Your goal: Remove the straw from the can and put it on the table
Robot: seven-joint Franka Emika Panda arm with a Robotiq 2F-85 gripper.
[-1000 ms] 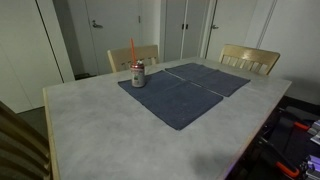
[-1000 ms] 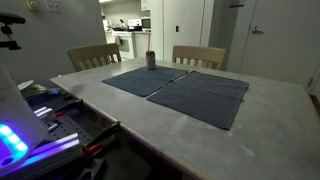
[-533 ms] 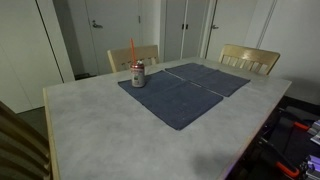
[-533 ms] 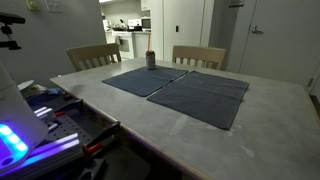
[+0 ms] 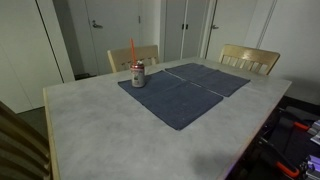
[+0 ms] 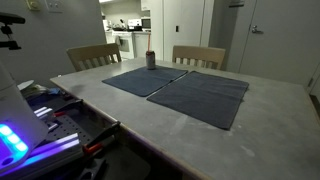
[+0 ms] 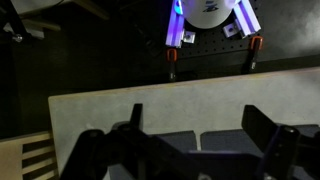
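Marbled grey, your counter (image 5: 90, 120) carries the can (image 5: 138, 75) at the far corner of a blue placemat (image 5: 175, 98); its mouth props the straw (image 5: 132, 50) upright. Your pincer (image 7: 193, 120) hangs spread wide, empty, above the counter's edge, with the approach not yet begun.

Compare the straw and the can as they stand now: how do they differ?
The straw is thin and orange-red; the can is squat, silver with red markings. The straw reaches well above the can's top. The straw stands inside the can, while the can rests on a dark blue placemat. Both stand roughly upright, together.
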